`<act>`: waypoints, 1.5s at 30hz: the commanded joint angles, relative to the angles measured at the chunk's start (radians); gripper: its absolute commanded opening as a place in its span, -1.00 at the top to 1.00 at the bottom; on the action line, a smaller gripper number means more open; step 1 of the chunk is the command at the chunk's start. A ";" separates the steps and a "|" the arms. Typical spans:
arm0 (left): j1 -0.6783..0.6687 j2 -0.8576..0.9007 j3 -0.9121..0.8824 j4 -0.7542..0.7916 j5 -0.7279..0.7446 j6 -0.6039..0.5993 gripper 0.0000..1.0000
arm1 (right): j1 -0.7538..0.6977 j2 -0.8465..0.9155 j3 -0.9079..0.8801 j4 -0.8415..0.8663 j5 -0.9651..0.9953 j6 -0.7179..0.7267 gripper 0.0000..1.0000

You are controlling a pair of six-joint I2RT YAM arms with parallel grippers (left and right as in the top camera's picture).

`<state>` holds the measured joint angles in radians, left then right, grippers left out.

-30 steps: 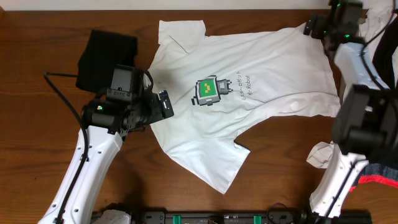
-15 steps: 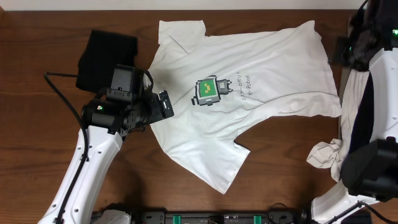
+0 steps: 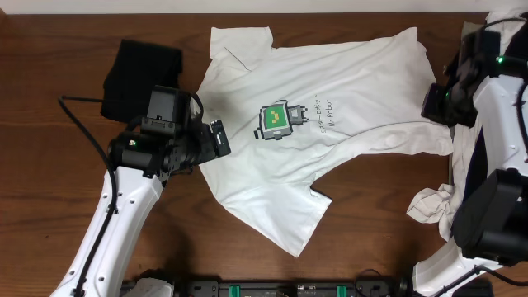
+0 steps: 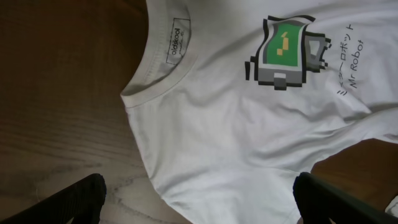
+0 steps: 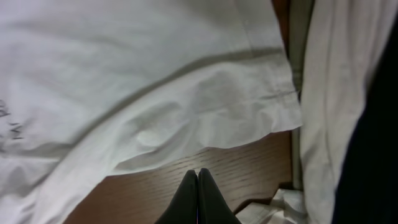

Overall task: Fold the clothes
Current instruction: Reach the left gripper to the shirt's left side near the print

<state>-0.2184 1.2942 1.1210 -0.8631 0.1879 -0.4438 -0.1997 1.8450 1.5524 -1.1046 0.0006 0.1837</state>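
White T-shirt (image 3: 330, 124) spread flat in the middle of the table (image 3: 49, 165), robot print facing up. Black garment (image 3: 140, 70) lying near the collar end. Left gripper (image 4: 202, 199) wide open over the collar area, holding nothing. Right gripper (image 5: 198, 193) fully closed and empty, above bare wood just beside the shirt's hemmed edge.

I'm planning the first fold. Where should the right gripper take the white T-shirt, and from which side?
Probably the near hem corner of the white T-shirt, from the near side. The shirt lies flat, hem toward the right gripper, and that corner reaches the grey edge beside the piled clothes, leaving room for a finger on the near side.
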 commanded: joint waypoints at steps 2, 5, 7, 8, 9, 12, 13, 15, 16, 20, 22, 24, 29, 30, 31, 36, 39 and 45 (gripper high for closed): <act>0.004 -0.001 0.007 0.005 0.009 0.002 -0.96 | -0.007 0.007 -0.069 0.044 0.006 0.021 0.98; 0.004 -0.001 0.007 -0.010 0.027 0.000 -0.96 | -0.007 0.007 -0.091 0.055 0.007 0.014 0.98; 0.004 -0.001 0.007 -0.032 0.030 0.000 -0.96 | -0.007 0.007 -0.092 0.055 0.007 -0.009 0.98; 0.004 -0.001 0.007 -0.051 0.031 0.000 -0.96 | -0.006 0.007 -0.092 0.057 0.007 -0.019 0.98; 0.004 -0.001 0.007 -0.069 0.047 0.000 -0.96 | -0.006 0.007 -0.092 0.059 0.007 -0.025 0.97; 0.003 -0.001 0.007 -0.132 0.092 -0.003 -0.96 | -0.007 0.007 -0.092 0.065 0.006 -0.025 0.97; 0.003 -0.001 0.007 -0.155 0.092 -0.009 -0.96 | -0.006 0.007 -0.092 0.067 0.006 -0.025 0.98; 0.003 -0.001 0.007 -0.191 0.089 -0.011 -0.96 | -0.006 0.007 -0.092 0.073 0.006 -0.024 0.96; 0.003 -0.001 0.007 -0.199 0.089 -0.010 -0.96 | -0.006 0.007 -0.092 0.076 0.006 -0.024 0.94; 0.003 -0.001 0.007 -0.199 0.093 -0.010 -0.96 | -0.006 0.007 -0.092 0.083 -0.006 -0.024 0.60; 0.003 -0.001 0.007 -0.186 0.105 -0.010 -0.96 | -0.006 0.007 -0.092 0.085 -0.017 -0.024 0.53; 0.000 0.000 0.004 -0.182 0.124 -0.015 -0.41 | -0.006 0.007 -0.092 0.085 -0.017 -0.024 0.53; -0.083 0.008 -0.019 -0.150 0.126 -0.060 0.88 | -0.006 0.007 -0.092 0.085 -0.016 -0.024 -0.04; -0.106 0.012 -0.023 -0.145 0.126 -0.060 0.88 | -0.006 0.007 -0.092 0.085 -0.016 -0.024 -0.35; -0.129 0.016 -0.027 -0.142 0.126 -0.060 0.88 | -0.006 0.007 -0.092 0.084 -0.016 -0.024 -0.68; -0.253 0.048 -0.047 -0.133 0.111 -0.065 0.88 | -0.003 0.007 -0.092 0.086 -0.018 0.008 -0.99; -0.308 0.074 -0.070 -0.134 0.071 -0.109 0.88 | -0.004 0.007 -0.092 0.089 -0.016 0.037 -0.99; -0.379 0.143 -0.097 -0.103 0.037 -0.199 0.88 | -0.004 0.007 -0.092 0.095 -0.016 0.037 -0.98</act>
<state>-0.5758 1.4075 1.0351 -0.9798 0.2626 -0.5865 -0.1997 1.8454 1.4639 -1.0115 -0.0109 0.2012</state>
